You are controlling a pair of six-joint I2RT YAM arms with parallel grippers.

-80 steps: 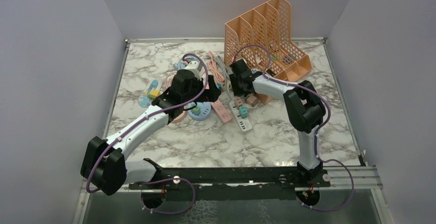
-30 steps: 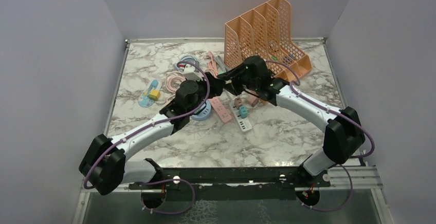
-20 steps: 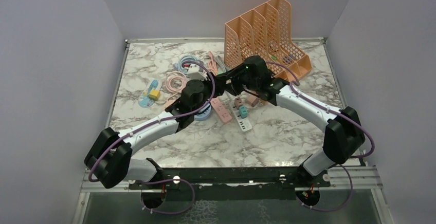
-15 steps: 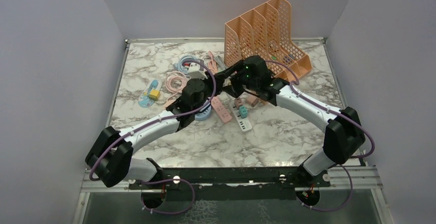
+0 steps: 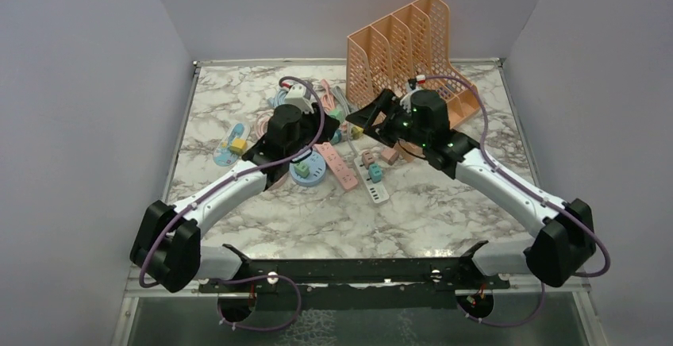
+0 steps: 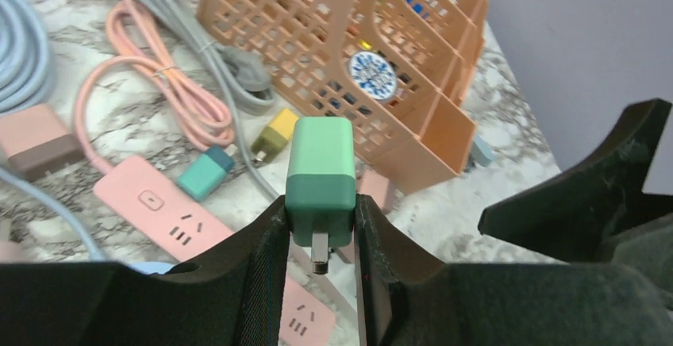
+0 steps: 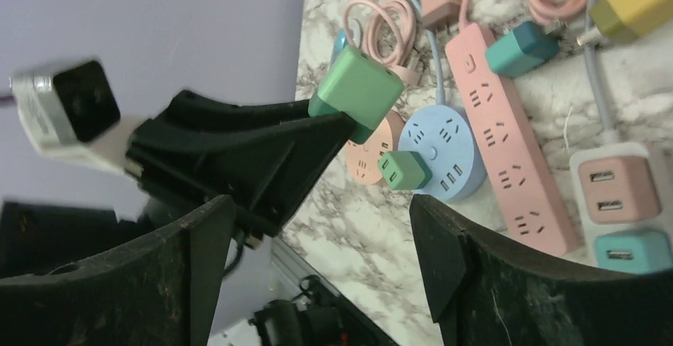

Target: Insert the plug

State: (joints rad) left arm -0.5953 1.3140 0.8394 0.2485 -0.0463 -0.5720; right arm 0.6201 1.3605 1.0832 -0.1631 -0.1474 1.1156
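A two-tone green plug is clamped between my left gripper's fingers. Its metal prongs point back toward the wrist and its body sticks out past the fingertips. The right wrist view also shows the plug, at the tip of the left gripper. My left gripper hovers above the pink power strip. The right gripper is open and holds nothing. It faces the left gripper from a short distance to the right.
A round blue socket hub carries a small green plug. A white strip holds pink and teal adapters. Coiled pink, blue and grey cables lie behind, with loose teal and yellow plugs. An orange file rack stands at the back right.
The two grippers met over the strips; the left one shut on the green plug and the right one opened. The right arm has since pulled back to the right.
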